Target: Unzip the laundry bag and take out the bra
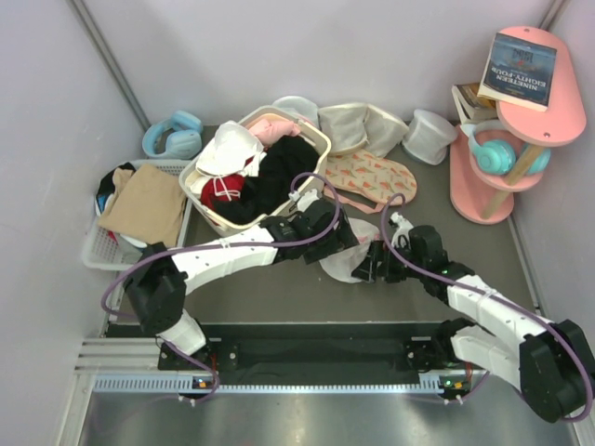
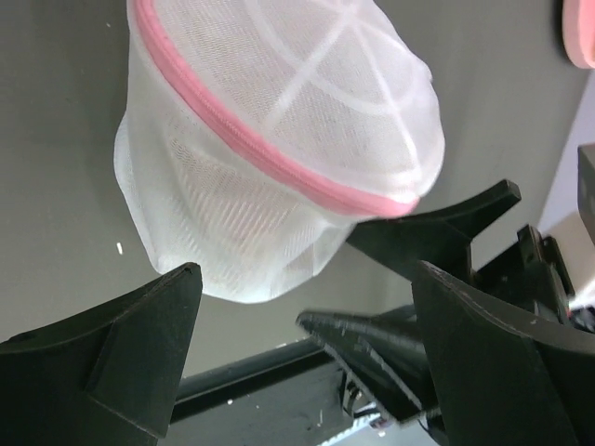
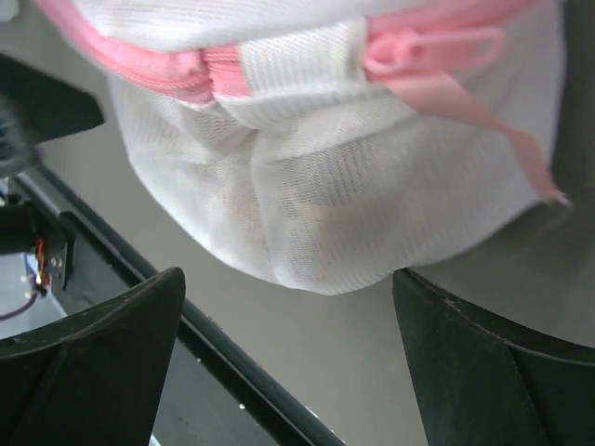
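At table centre, just in front of the arm bases, the laundry bag point(image 1: 346, 263) sits slumped on the table point(image 1: 279, 302), pink rim tilted. The left gripper point(image 1: 337, 240) comes in from the basket point(image 1: 209, 209) side and the right gripper point(image 1: 374, 267) from the opposite side, so the bag is bracketed between them. Both have jaws spread wide and grip nothing.

On the right wrist view the zip looks shut. The pink zip pull point(image 3: 437, 51) hangs at the rim just above that gripper's open fingers, likely why it approaches there. The left sits higher, probably to hold the mesh while the pull gets dragged. The bra can't be made out through the mesh; presumably it's inside.
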Tool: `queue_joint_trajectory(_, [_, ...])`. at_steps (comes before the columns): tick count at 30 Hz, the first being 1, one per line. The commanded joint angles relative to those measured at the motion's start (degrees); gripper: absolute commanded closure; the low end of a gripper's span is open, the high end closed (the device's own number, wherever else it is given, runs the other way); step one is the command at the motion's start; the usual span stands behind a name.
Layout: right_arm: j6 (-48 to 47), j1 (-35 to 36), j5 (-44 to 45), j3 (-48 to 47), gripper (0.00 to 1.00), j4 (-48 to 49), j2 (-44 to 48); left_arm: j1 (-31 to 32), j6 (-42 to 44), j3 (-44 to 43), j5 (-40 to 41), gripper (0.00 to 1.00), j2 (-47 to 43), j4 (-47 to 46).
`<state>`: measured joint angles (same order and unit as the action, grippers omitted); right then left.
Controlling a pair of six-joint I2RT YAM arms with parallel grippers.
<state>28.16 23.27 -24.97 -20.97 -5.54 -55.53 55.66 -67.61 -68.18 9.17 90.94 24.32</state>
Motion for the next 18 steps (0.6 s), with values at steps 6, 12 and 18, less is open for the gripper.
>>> queue_joint_trajectory(6, [1.1,7.84,-3.77,-0.74,0.09,11.07,-5.11,-0.46,-0.33,-2.48,5.68,0.01,1.17,-1.73])
queue_joint_trajectory(12, [0.67,9.69,-2.98,-3.46,0.09,7.49,-2.67,-0.99,-0.24,-2.66,7.53,0.01,3.37,-3.66])
queue_joint_trajectory(18, [-5.48,8.82,2.03,-10.75,0.06,-10.52,5.6,-1.34,2.04,-5.46,8.15,0.01,6.62,-4.54])
